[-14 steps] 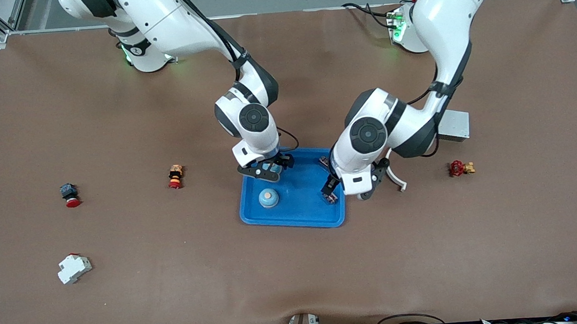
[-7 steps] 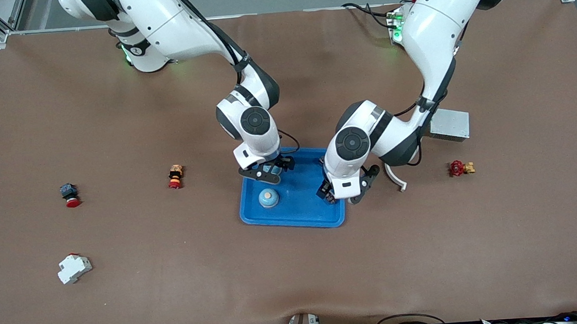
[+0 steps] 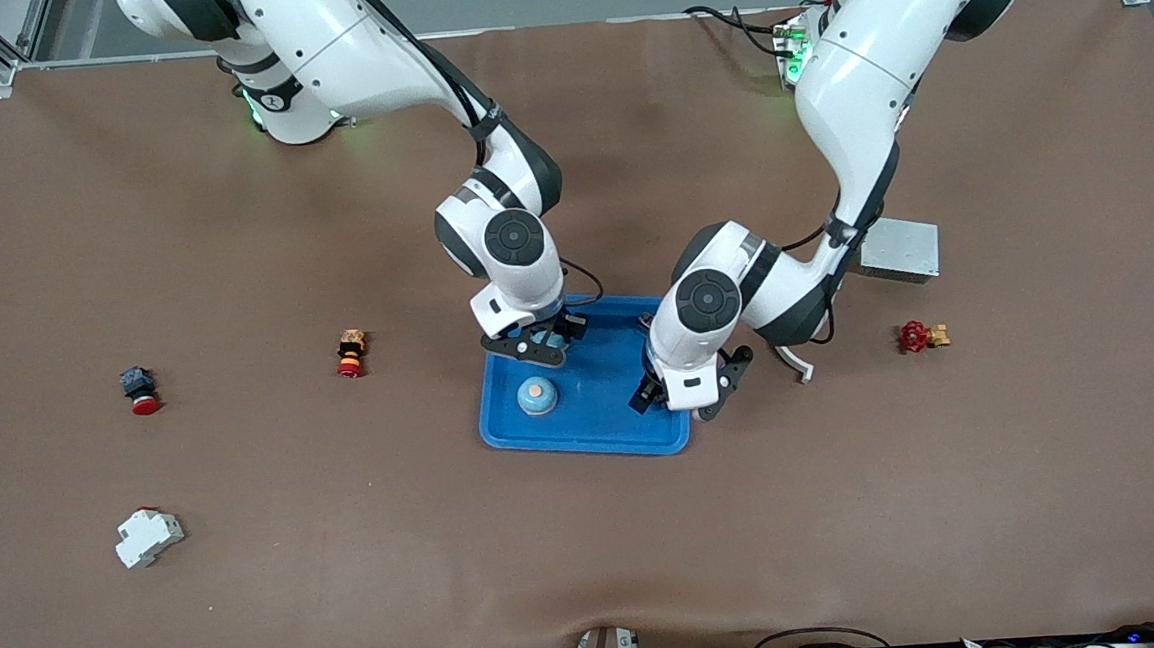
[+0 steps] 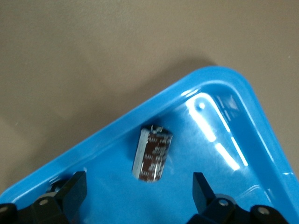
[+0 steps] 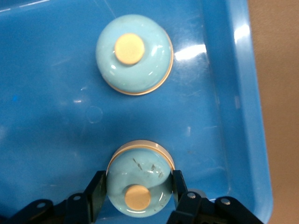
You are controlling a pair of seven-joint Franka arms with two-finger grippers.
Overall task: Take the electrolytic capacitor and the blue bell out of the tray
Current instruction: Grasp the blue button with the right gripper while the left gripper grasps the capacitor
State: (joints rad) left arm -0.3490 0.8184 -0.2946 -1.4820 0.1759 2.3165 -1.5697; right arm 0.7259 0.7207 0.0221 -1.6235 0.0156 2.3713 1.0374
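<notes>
Two blue bells in tray (image 3: 584, 434): one bell (image 5: 138, 186) between right gripper (image 5: 135, 196) fingers, pads touching its sides, closing, not lifted; second bell (image 5: 134, 54) just ahead. Left gripper (image 4: 140, 196) spread wide over tray, electrolytic capacitor (image 4: 152, 154) lying just ahead of fingertips. Step: grasping. Next: lift bell clear of rim; left descend, straddle capacitor.

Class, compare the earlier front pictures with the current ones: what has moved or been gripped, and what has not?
The left gripper came down over the tray, fingers open above the capacitor. The right gripper has closed its fingers against one blue bell. The second bell, the tray and the scattered parts on the table stayed put.
</notes>
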